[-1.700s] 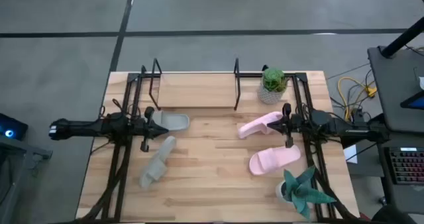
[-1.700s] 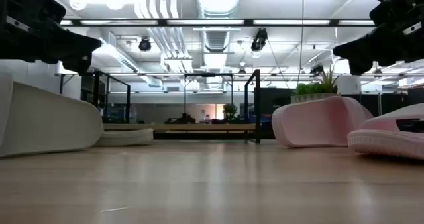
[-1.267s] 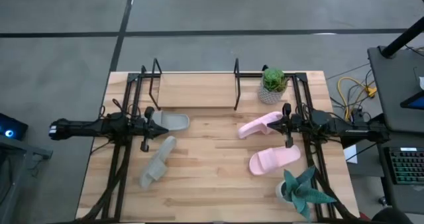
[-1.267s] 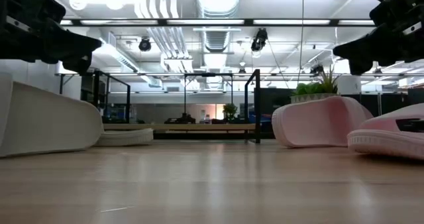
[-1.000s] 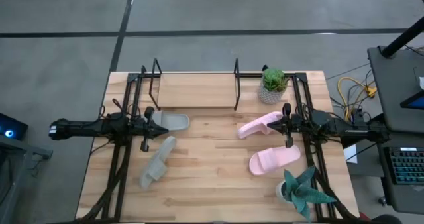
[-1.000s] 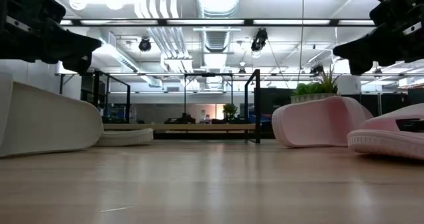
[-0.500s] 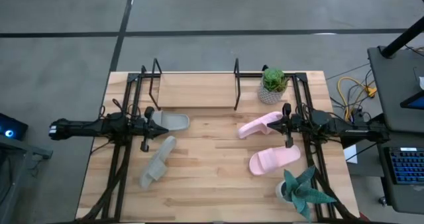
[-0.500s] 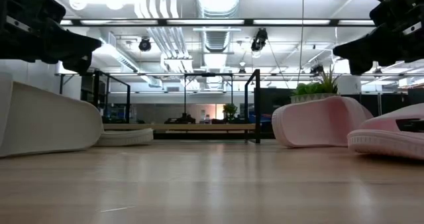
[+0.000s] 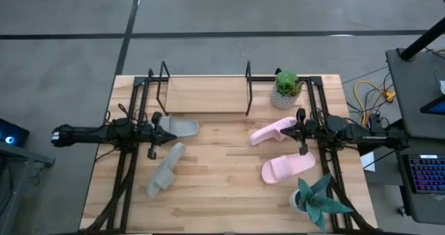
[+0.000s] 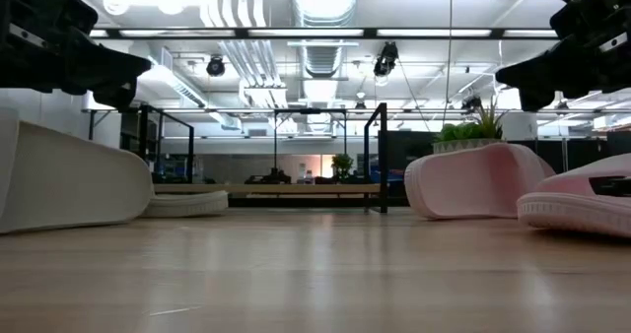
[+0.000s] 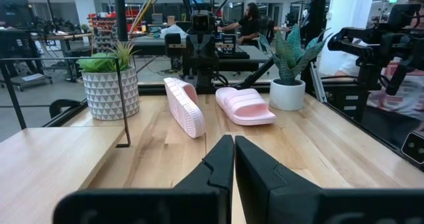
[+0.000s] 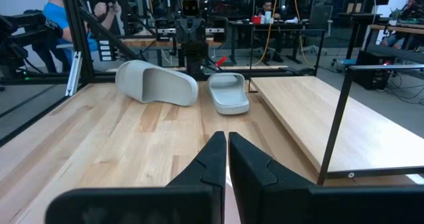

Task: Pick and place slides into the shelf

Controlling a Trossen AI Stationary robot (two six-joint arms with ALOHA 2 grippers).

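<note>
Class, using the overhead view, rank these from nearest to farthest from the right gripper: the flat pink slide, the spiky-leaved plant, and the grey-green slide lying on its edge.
Measured from the right gripper, shut above the table's right side:
1. The flat pink slide, just in front of it on the right.
2. The spiky-leaved plant, at the front right corner.
3. The grey-green slide lying on its edge, far across on the left.

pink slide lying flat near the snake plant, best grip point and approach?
Probably the wide strap of the flat pink slide: it arches over the footbed, so one finger could slip under it and one press on top. Come from above with the right gripper, now shut; the snake plant crowds the near side.
</note>
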